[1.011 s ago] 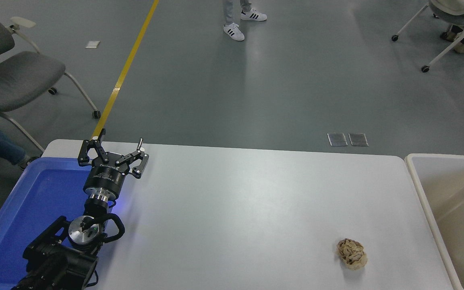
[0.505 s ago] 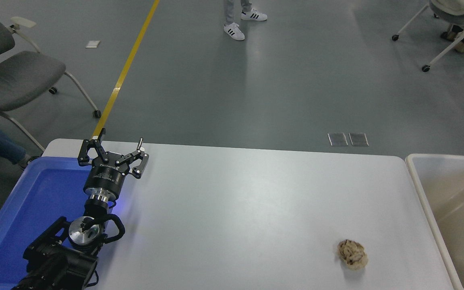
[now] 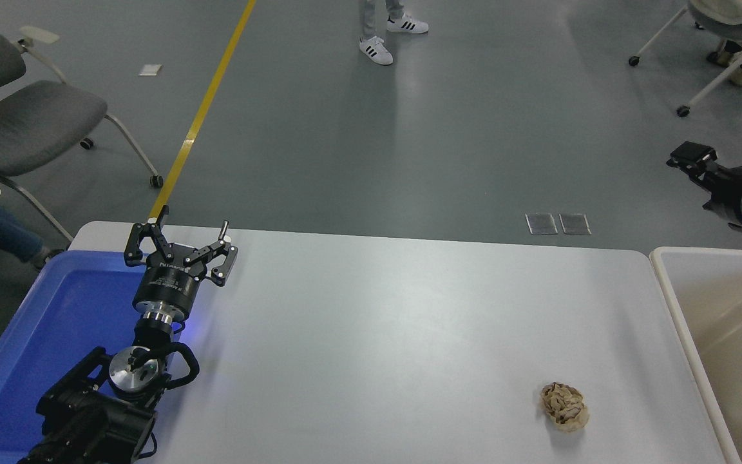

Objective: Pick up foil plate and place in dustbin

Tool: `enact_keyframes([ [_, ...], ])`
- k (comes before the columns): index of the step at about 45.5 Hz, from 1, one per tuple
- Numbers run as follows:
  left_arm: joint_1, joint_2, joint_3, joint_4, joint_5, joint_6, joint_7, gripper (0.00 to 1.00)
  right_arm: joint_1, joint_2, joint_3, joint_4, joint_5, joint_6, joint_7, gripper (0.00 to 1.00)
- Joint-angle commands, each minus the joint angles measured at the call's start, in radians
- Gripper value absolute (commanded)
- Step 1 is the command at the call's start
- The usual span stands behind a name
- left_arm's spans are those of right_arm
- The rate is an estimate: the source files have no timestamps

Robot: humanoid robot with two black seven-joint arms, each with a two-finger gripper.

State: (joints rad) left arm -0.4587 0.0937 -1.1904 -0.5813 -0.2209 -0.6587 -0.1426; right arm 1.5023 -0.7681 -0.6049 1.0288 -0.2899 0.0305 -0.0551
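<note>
The foil plate is out of view. The dustbin (image 3: 662, 278), beige with a thick off-white rim, stands at the table's right end, and what shows of its inside holds nothing. My right gripper (image 3: 693, 156) reaches in from the right edge, raised beyond the dustbin's far corner; only its black end and a silver joint show. My left gripper (image 3: 181, 240) stays parked at the lower left over the blue tray's far right corner, open and holding nothing.
A blue plastic tray (image 3: 55, 322) lies at the table's left end under my left arm. A small tan lumpy ball (image 3: 564, 406) sits near the front right of the white table (image 3: 384, 322). Chairs and a person's white shoes (image 3: 376, 50) are on the floor beyond.
My right arm has come into view at the right edge, high beyond the dustbin; it was not seen there earlier. The left arm and the tan ball have not moved.
</note>
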Motion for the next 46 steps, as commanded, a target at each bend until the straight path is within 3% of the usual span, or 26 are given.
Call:
enact_keyframes([
  [1,0.0,0.0,0.0,0.0,0.0,0.001,0.0,0.99,0.269,0.023,-0.257,0.234,-0.021,0.031,0.0,1.0],
  [13,0.0,0.0,0.0,0.0,0.0,0.001,0.0,0.99,0.599,0.19,-0.51,0.405,-0.029,0.131,0.007,1.0],
  [27,0.0,0.0,0.0,0.0,0.0,-0.001,0.0,0.99,0.779,0.388,-0.51,0.458,-0.011,0.379,0.006,1.0],
  [38,0.0,0.0,0.0,0.0,0.0,0.001,0.0,0.99,0.797,0.49,-0.504,0.533,-0.006,0.422,0.006,1.0],
  [46,0.0,0.0,0.0,0.0,0.0,-0.001,0.0,0.99,0.788,0.558,-0.478,0.53,0.101,0.459,0.004,1.0],
])
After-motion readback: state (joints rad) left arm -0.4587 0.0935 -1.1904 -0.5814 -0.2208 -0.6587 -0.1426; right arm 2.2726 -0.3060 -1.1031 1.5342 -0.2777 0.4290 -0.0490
